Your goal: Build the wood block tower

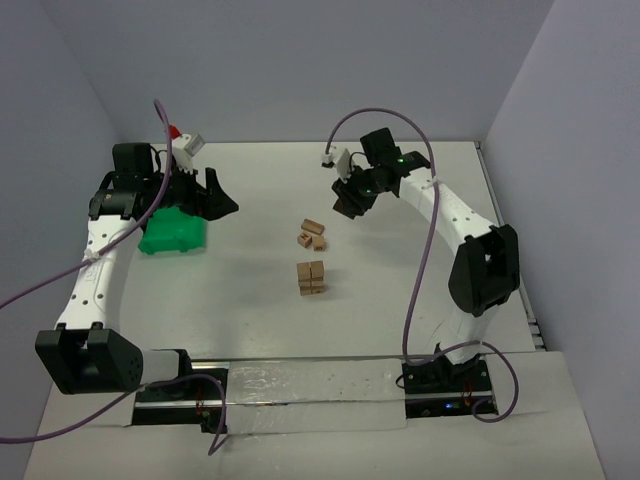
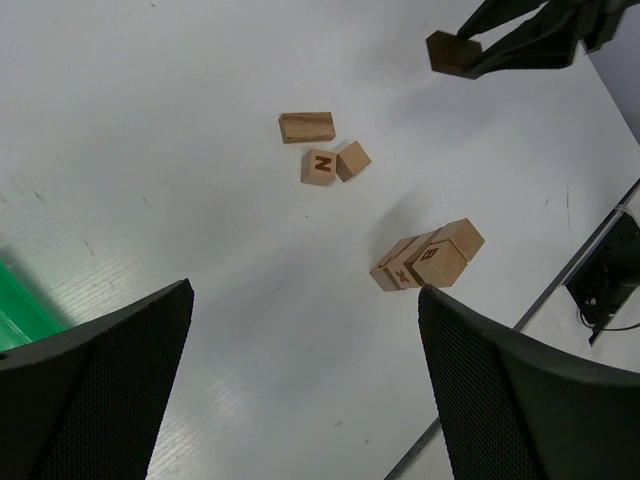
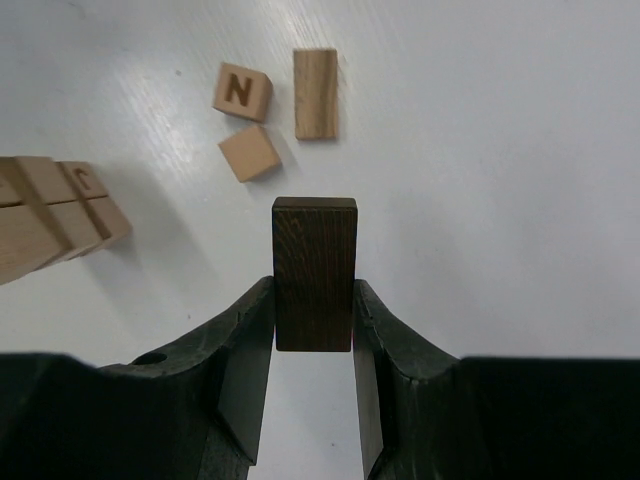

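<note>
The tower (image 1: pixel 311 278) is a short stack of light-tan lettered wood blocks at the table's middle; it also shows in the left wrist view (image 2: pixel 428 258) and the right wrist view (image 3: pixel 50 220). Three loose wood blocks (image 1: pixel 312 235) lie just behind it: a flat rectangular one (image 3: pixel 315 93), an N cube (image 3: pixel 241 91) and a plain cube (image 3: pixel 249 153). My right gripper (image 3: pixel 313 300) is shut on a dark-looking rectangular wood block (image 3: pixel 314 272), held in the air behind the loose blocks (image 1: pixel 350 203). My left gripper (image 2: pixel 305 292) is open and empty, high at the left (image 1: pixel 222 205).
A green plastic bin (image 1: pixel 172 232) sits under the left arm at the table's left side; its corner shows in the left wrist view (image 2: pixel 20 310). Grey walls close in the table's back and sides. Cables hang from both arms.
</note>
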### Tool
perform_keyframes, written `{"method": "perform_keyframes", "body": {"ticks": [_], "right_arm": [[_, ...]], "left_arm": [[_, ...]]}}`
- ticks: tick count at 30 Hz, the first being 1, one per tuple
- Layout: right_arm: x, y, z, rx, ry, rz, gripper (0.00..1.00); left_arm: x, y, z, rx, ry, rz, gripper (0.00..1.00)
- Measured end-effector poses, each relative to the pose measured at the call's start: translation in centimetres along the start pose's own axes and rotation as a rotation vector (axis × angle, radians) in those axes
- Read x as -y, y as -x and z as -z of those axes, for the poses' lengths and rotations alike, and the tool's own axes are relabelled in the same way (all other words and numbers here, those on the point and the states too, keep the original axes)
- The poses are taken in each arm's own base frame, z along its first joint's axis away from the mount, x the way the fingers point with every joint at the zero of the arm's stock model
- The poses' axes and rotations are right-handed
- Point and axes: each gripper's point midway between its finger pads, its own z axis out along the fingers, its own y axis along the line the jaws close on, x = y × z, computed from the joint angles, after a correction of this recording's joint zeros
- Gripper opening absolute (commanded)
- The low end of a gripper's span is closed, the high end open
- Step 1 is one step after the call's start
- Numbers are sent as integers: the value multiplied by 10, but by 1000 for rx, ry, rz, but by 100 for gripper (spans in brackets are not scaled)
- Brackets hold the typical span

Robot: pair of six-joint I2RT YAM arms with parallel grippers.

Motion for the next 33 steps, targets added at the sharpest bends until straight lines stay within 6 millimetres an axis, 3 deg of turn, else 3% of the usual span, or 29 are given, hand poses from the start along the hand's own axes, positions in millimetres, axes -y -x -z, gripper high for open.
{"method": "perform_keyframes", "body": {"ticks": [6,12,16,22,33], "right_arm": [[-36,36,33,30,97,175,0],[-94,39,32,-19,237,319,0],[-123,40,29,-42,293,381,0],[-146,41,24,-59,327,430,0],[-166,31,16,-98,361,462,0]], "left_arm": [[1,1,-4,-13,-55,14,99],[0,2,-1,-3,-90,36,99],[4,3,0,0,-110,38,99],[6,2,1,0,-123,43,99],[6,2,1,0,-125,47,99]]}}
